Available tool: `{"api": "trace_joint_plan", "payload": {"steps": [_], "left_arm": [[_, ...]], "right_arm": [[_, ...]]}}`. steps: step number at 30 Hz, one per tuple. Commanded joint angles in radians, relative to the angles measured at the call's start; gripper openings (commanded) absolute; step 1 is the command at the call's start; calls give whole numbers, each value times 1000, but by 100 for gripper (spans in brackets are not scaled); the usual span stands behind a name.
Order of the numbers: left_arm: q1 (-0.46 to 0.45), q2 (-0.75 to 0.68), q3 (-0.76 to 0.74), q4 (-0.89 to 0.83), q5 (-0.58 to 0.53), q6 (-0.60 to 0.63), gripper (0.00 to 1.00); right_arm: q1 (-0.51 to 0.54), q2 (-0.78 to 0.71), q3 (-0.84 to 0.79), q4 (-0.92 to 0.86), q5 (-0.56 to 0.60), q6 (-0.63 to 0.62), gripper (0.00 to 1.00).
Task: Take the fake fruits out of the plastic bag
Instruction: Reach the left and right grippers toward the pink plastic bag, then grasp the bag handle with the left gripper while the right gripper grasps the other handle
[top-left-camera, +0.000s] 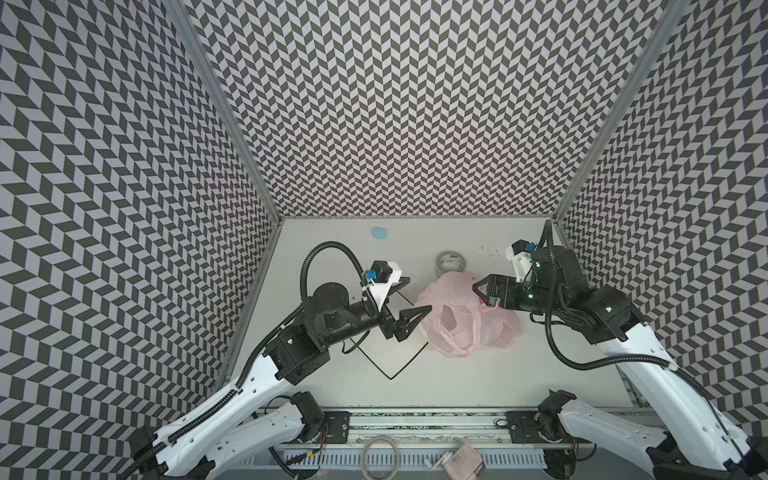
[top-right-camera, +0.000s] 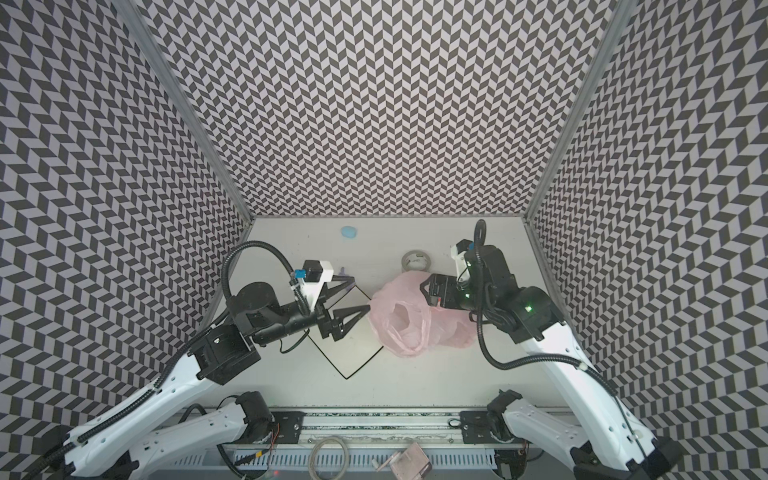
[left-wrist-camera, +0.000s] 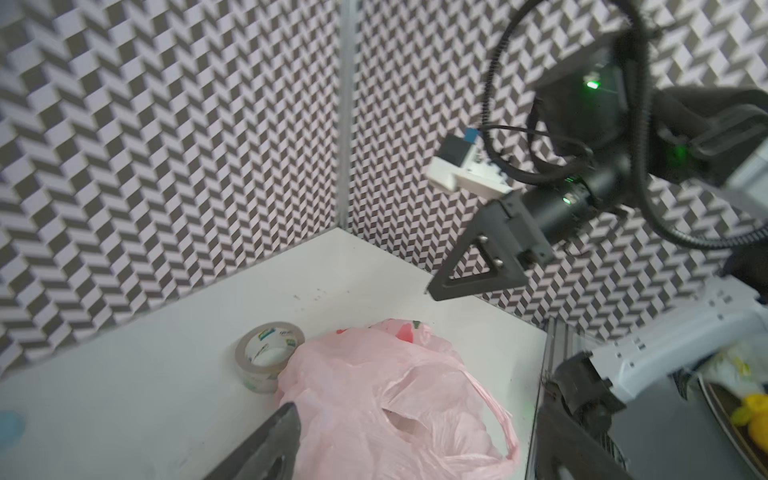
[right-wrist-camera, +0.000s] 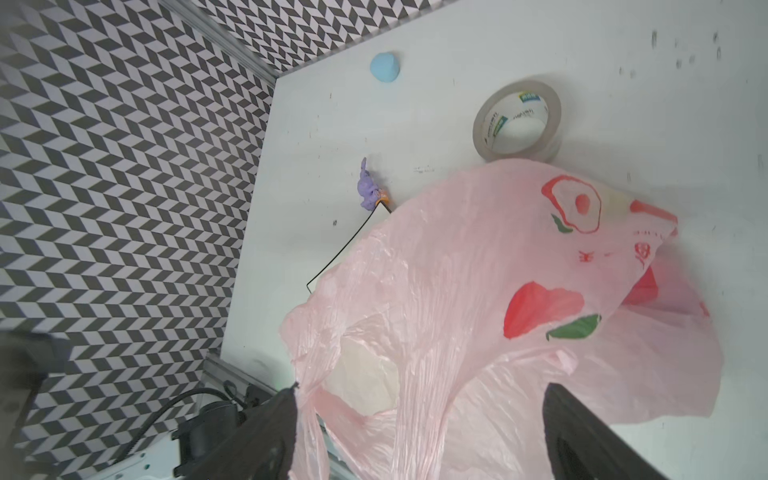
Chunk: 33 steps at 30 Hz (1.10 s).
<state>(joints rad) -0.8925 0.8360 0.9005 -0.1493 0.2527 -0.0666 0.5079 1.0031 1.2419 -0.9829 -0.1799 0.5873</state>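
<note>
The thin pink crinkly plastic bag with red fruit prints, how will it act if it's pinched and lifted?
Probably floppy: the thin pink crinkly plastic bag lies crumpled in soft folds. Likely light, since the film is translucent. Its mouth may sag shut, as the handle loops droop limp.

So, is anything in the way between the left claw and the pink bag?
No, nothing visible. The left claw sits open right at the bag's edge. The tape roll is on the bag's far side, out of the way.
</note>
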Motion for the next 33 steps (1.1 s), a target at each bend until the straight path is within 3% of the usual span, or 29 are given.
{"api": "trace_joint_plan", "payload": {"steps": [1, 5, 13, 23, 33], "left_arm": [[-71, 22, 24, -29, 27, 307, 88], [-144, 55, 32, -42, 13, 448, 88], [-196, 95, 48, -39, 4, 616, 87], [-203, 150, 96, -129, -13, 721, 86], [-214, 214, 125, -159, -68, 846, 86]], "right_arm": [[3, -43, -32, -40, -87, 136, 82], [3, -80, -116, -29, -201, 143, 75], [14, -61, -225, 62, -337, 159, 55], [15, -50, -222, 183, -354, 204, 8], [15, 32, -71, 166, -370, 230, 1]]}}
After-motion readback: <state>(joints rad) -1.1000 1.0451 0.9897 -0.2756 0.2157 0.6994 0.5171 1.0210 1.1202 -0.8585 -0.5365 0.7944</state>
